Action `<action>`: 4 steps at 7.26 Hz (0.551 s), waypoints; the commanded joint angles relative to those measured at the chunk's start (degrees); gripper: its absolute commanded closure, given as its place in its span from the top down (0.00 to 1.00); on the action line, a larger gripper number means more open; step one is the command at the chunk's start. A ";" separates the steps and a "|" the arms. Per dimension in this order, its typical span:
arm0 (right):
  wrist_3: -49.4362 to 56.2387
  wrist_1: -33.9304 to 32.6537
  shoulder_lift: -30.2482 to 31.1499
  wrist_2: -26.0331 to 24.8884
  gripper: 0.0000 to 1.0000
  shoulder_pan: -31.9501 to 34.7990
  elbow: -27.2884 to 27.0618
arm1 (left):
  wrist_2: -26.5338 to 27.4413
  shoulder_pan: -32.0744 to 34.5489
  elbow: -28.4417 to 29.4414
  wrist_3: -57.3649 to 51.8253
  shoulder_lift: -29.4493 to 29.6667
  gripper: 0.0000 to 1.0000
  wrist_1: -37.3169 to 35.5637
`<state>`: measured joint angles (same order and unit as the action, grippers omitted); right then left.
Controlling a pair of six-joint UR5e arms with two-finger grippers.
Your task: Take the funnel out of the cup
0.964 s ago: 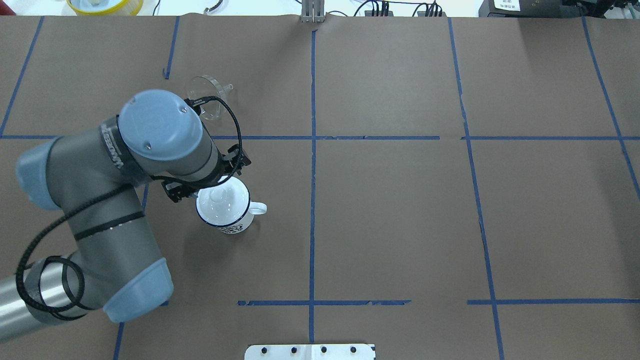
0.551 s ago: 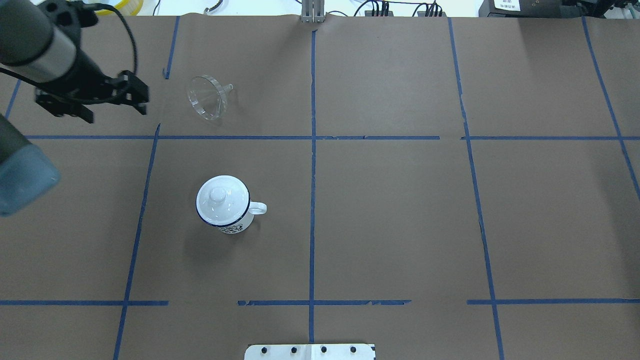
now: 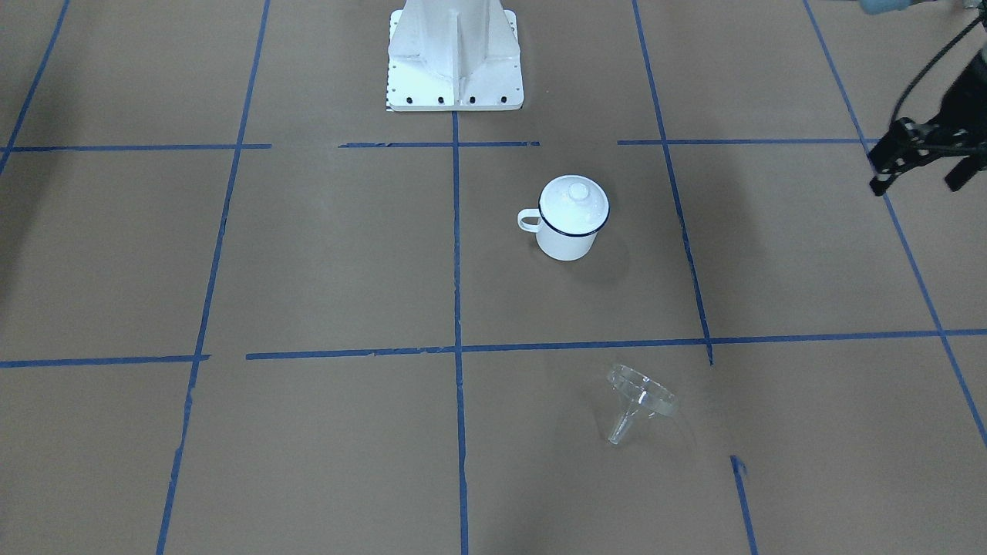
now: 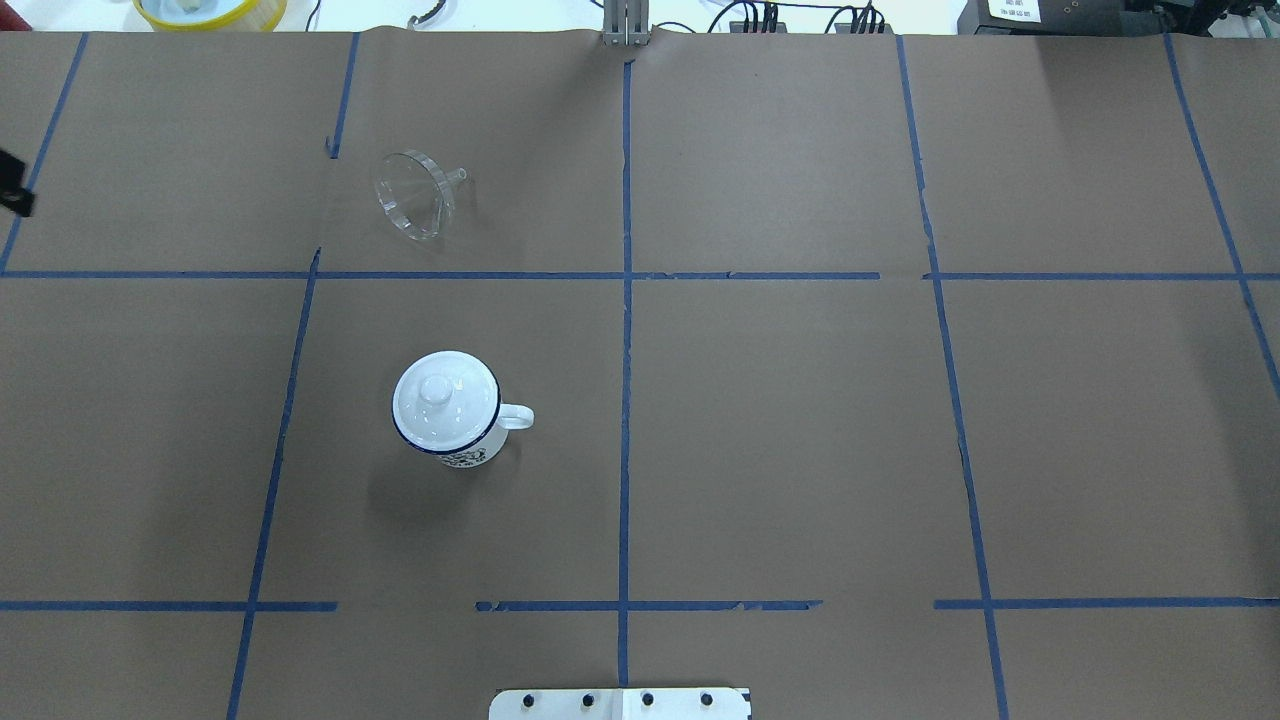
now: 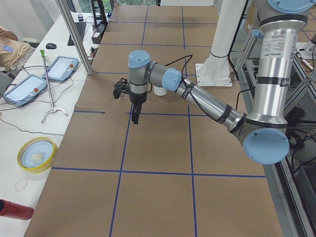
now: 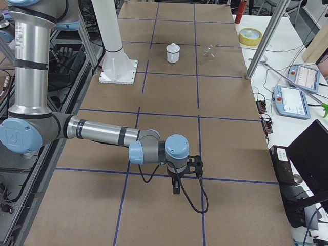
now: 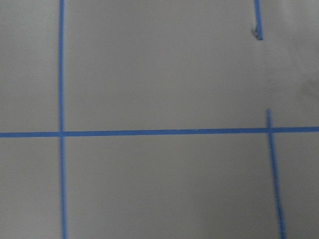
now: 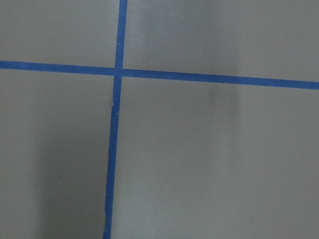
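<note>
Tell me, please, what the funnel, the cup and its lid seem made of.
The funnel looks like clear glass or plastic, glossy: the brown table shows through it. The cup looks like white enamelled metal, smooth, with a thin dark blue rim. Its lid seems the same glossy white, probably enamel too.

I get even, diffuse overhead light in all exterior views. The brown table paper (image 4: 780,420) is mid-bright with no hot spots. The cup (image 4: 445,405) throws a soft-edged shadow toward the table's near-left corner. The funnel (image 4: 412,195) is low-contrast and I only see thin rim highlights. The white bench (image 4: 500,12) beyond the far edge is blown out. Left wrist view is smeared, with fuzzy tape lines (image 7: 149,132). Right wrist view is soft, with broad grey shadow bands across it. Side views are sharp.
</note>
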<state>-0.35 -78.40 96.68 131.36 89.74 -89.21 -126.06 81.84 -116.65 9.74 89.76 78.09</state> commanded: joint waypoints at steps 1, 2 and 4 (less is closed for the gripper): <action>0.00 0.00 0.00 0.04 1.00 0.00 0.00 | -6.69 9.99 8.68 -13.69 -7.30 1.00 6.43; 0.00 0.00 0.00 0.04 1.00 0.00 0.00 | -7.78 10.00 10.64 -13.61 -7.32 1.00 6.73; 0.00 0.00 0.00 -0.05 1.00 0.00 0.00 | -8.15 10.00 11.27 -12.91 -7.23 1.00 6.82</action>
<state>-0.35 -78.40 96.68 131.34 89.74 -89.21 -133.65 91.64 -106.33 -3.15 82.63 84.60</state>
